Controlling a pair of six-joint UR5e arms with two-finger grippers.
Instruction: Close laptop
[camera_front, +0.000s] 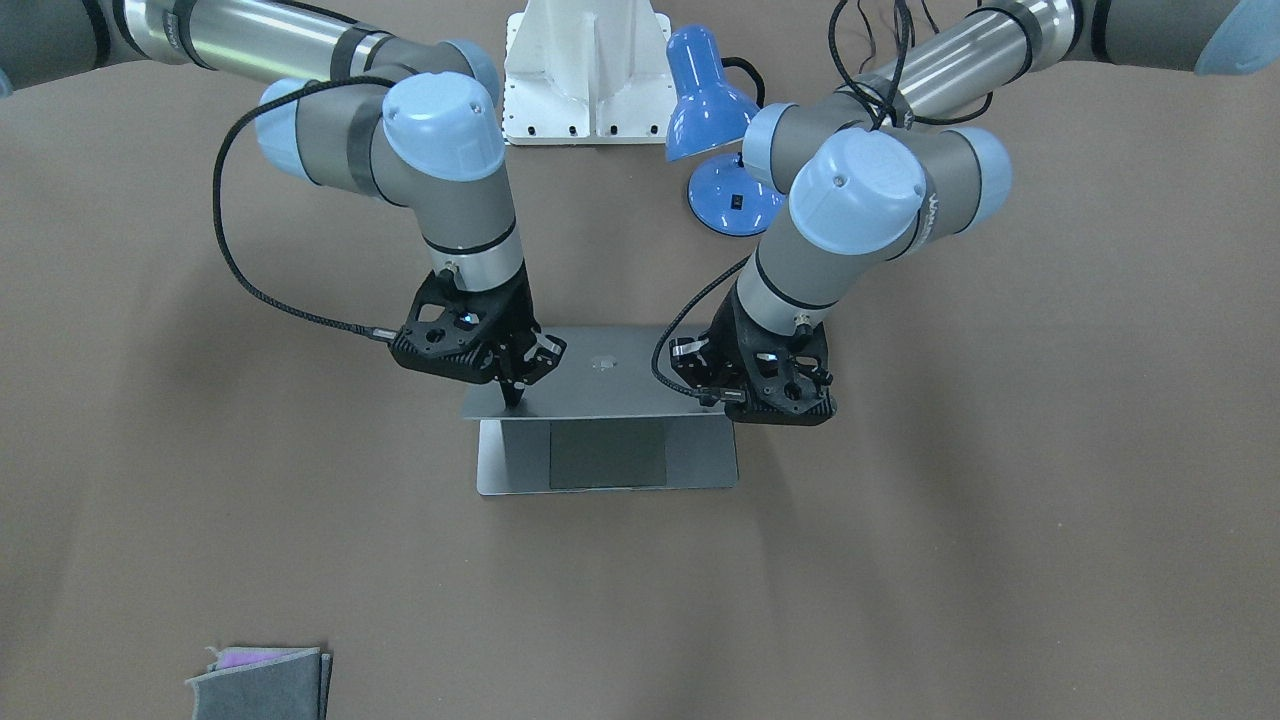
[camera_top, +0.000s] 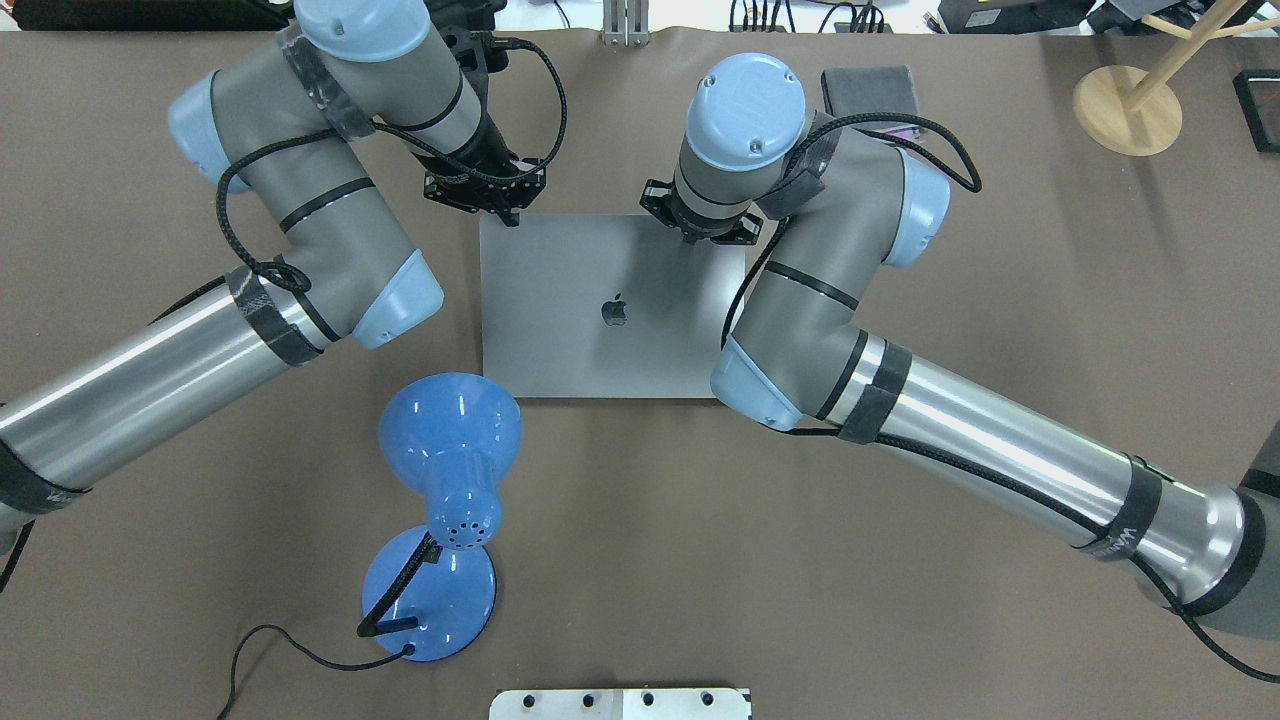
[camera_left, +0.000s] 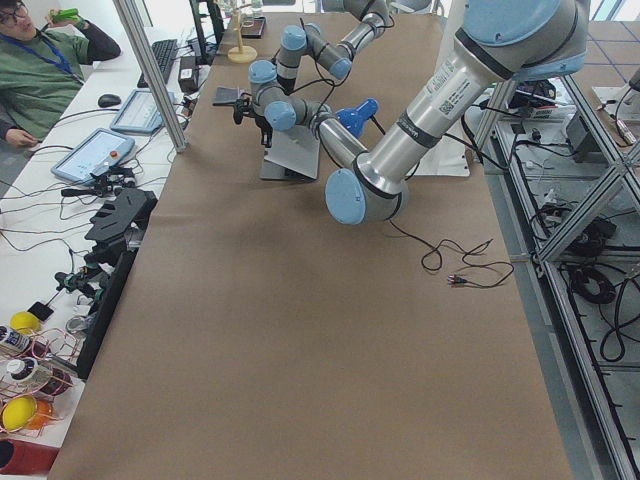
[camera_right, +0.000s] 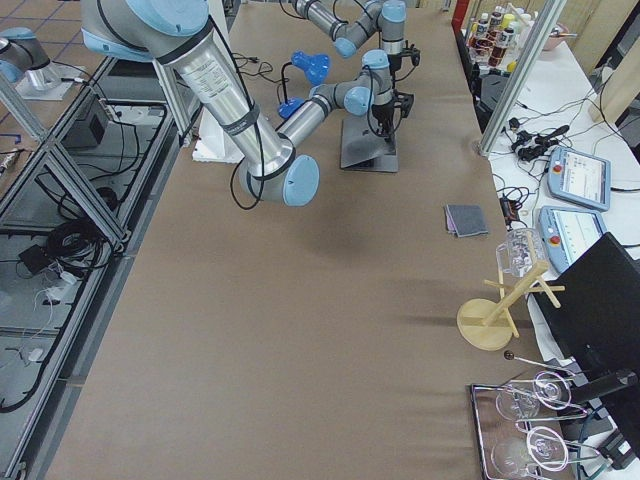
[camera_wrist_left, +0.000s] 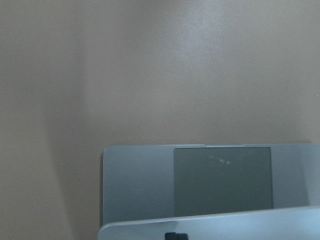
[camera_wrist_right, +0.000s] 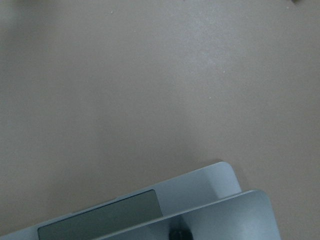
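Left gripper was pinched closed with nothing in it, tips pressed down on the free edge of the laptop lid, near the corner on the robot's left. Right gripper same story: fingers together to a point, empty, tip touching the lid near the opposite corner. Laptop sat mid-desk, square to the edges, about midway between the robot-side edge and the operators' edge, well clear of every corner. Lid was tilted low over the base, logo side up, not shut: trackpad and palm rest showed under its front edge. Blue desk lamp stood between the laptop and the robot-side edge, near the left arm. Grey folded cloth lay by the operators' edge on the robot's right, well apart from the laptop.
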